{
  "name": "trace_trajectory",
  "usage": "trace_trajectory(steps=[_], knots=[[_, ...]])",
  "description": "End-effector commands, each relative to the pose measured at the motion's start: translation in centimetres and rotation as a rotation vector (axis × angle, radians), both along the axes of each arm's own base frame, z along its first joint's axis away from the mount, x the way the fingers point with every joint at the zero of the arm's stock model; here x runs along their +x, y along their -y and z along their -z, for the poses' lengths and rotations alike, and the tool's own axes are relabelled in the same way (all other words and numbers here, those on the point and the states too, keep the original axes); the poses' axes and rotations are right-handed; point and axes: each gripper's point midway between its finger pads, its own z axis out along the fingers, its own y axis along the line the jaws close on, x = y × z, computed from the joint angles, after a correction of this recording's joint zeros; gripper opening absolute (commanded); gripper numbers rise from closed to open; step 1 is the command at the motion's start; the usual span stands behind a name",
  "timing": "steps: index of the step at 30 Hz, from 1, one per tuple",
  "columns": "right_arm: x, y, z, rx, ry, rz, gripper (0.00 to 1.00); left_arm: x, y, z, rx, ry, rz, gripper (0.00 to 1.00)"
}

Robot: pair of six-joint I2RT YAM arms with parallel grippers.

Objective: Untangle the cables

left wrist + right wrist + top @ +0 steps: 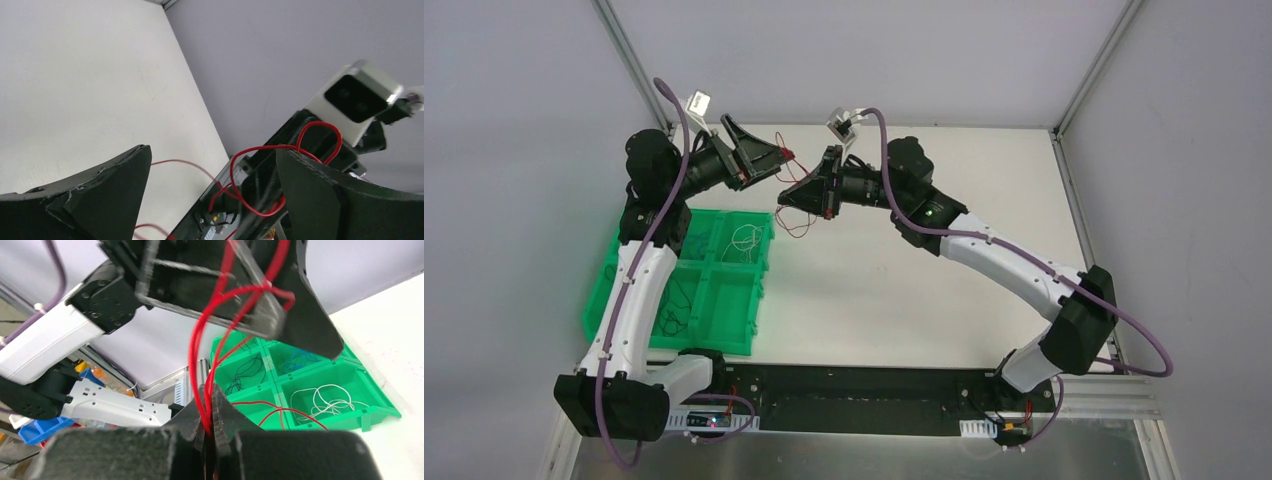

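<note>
One red cable [798,228] runs between the two grippers above the table's far middle. My right gripper [784,197] is shut on it; in the right wrist view the red strands [195,390] go down into the closed jaws [210,407]. My left gripper [776,163] stands wide open. In its wrist view a red loop [256,148] hangs in the gap [212,150] and drapes over the right finger [325,195], not pinched. White [325,397], dark [245,370] and blue [300,360] cables lie in separate bin compartments.
A green compartment bin [724,345] sits on the table's left, under the left arm; its wall [370,415] shows in the right wrist view. The right wrist camera [357,97] is close in front of the left gripper. Grey walls bound the table on three sides.
</note>
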Motion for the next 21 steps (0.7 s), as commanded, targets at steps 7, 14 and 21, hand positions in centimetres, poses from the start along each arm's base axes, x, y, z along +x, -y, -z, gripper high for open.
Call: trace_trajectory(steps=[7, 14, 21], knots=[[3.4, -1.9, -2.2, 0.075, 0.016, 0.132, 0.00, -2.5, 0.8, -5.4, -0.092, 0.164, 0.043, 0.99], [4.5, -0.4, -4.1, 0.095, 0.079, 0.180, 0.00, -0.6, -5.3, 1.7, -0.028, -0.061, -0.241, 0.99], [6.3, 0.7, -3.2, 0.052, 0.052, 0.223, 0.00, -0.6, -6.5, 1.9, -0.070, -0.016, -0.236, 0.99]])
